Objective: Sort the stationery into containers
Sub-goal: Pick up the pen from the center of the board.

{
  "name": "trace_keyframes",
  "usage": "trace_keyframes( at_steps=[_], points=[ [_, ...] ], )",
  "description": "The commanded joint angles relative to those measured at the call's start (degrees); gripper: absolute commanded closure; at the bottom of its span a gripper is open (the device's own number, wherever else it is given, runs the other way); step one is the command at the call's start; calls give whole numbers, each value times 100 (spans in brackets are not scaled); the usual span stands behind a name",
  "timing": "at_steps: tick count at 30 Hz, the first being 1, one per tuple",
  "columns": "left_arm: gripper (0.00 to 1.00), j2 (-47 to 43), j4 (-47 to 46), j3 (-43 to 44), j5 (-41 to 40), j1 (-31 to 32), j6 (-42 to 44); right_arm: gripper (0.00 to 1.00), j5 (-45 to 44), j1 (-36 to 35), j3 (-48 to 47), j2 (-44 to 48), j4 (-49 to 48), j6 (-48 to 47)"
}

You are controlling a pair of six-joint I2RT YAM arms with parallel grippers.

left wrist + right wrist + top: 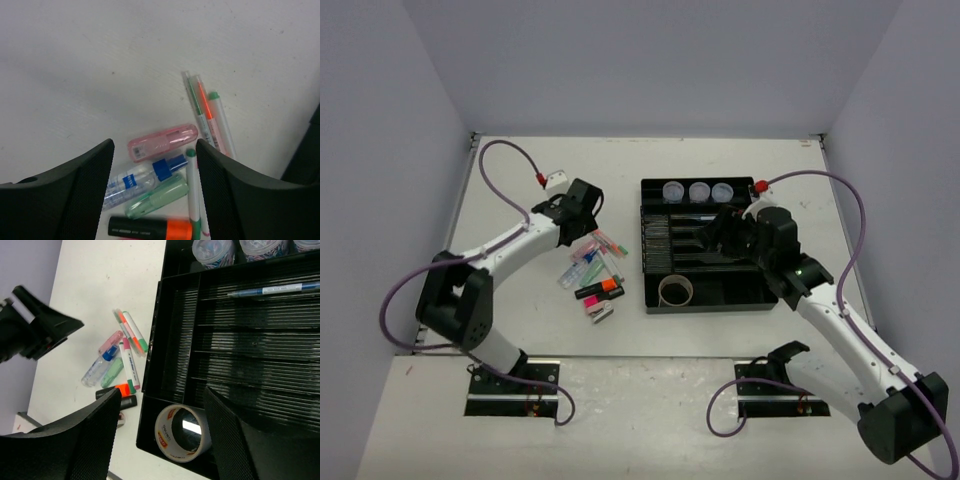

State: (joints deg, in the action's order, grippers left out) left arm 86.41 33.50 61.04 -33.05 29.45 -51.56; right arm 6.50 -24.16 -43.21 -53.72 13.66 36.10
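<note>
My left gripper [154, 150] hangs open over the loose stationery [595, 270] on the table left of the tray, holding nothing. Below its fingers lie a pink case [162, 142], a blue-capped bottle [140, 180], a green case [157, 196], an orange highlighter [150, 228] and thin pens [200, 107]. The black organiser tray [760, 300] holds three clear tubs [700, 190] along its far section, a blue pen [272, 290] in a long slot and the tan tape roll [182, 432] in the near left section. My right gripper [162, 392] is open above the tray, over the slots, touching nothing.
White walls close the table at the back and both sides. A small white fitting sits on the left arm's wrist. Purple cables loop off both arms. The tray's raised rim [150, 360] stands between the pile and the slots.
</note>
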Motion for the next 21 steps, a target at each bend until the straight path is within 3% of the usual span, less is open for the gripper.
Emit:
trace_keyframes(
  at_steps=[1, 9, 13, 21],
  points=[
    [34, 954, -544, 738, 449, -230, -217, 34, -172, -1, 148, 56, 0, -356],
    [55, 2109, -238, 1587, 502, -282, -593, 39, 80, -1, 252, -128, -92, -411],
    [60, 2254, -188, 1638, 519, -282, -728, 46, 97, -1, 320, -1, -168, -428],
    [62, 2157, -223, 1420, 360, -274, -891, 48, 112, -1, 313, -15, -177, -437]
  ],
)
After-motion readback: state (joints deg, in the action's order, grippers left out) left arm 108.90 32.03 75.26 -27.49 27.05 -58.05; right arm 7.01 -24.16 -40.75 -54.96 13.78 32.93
